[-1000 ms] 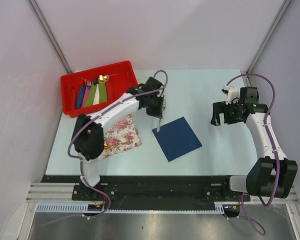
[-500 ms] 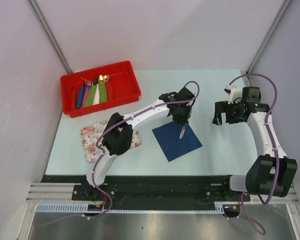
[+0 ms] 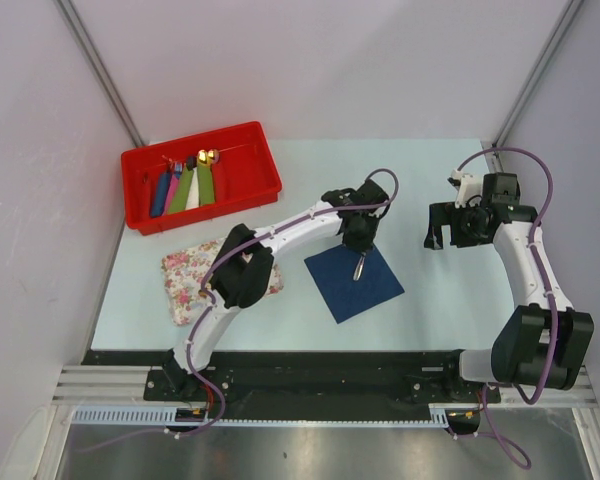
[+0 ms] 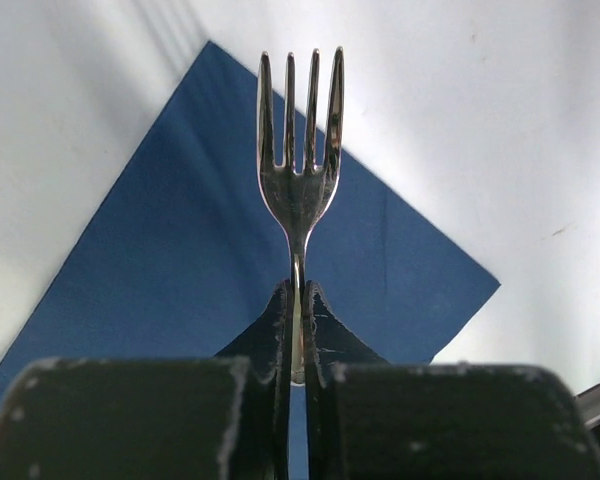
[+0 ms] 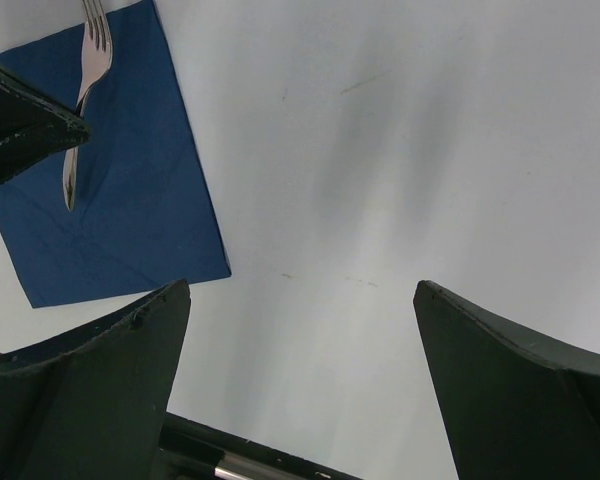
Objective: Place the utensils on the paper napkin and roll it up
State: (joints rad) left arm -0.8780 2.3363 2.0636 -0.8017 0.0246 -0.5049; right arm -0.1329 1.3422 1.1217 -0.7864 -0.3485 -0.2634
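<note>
Overhead view: left claw (image 3: 360, 250) is above the far corner of the napkin (image 3: 338, 288), closed on the fork (image 3: 361, 268), which is held roughly level over the sheet. Napkin lies flat and unrolled on the worktop (image 3: 420, 170), one corner towards the arm bases. Right claw (image 3: 442, 238) is held off to the right of the napkin, well apart from it, with nothing in it. Red bin (image 3: 248, 172) at the far left holds coloured rolls (image 3: 185, 187). Floral cloth (image 3: 183, 278) lies near the bin, partly hidden by the left arm.

Left wrist view: left claw (image 4: 298, 345) is pinched tight on the fork (image 4: 298, 190) at its handle, tines pointing to the top of the picture. Navy napkin (image 4: 170, 270) fills the ground behind the fork. Contact between fork and napkin cannot be judged.

Right wrist view: right claw (image 5: 302, 292) stands wide apart over bare worktop (image 5: 380, 150), gripping nothing. Napkin (image 5: 140, 210) shows at the upper left with the fork (image 5: 88, 65) over it.
</note>
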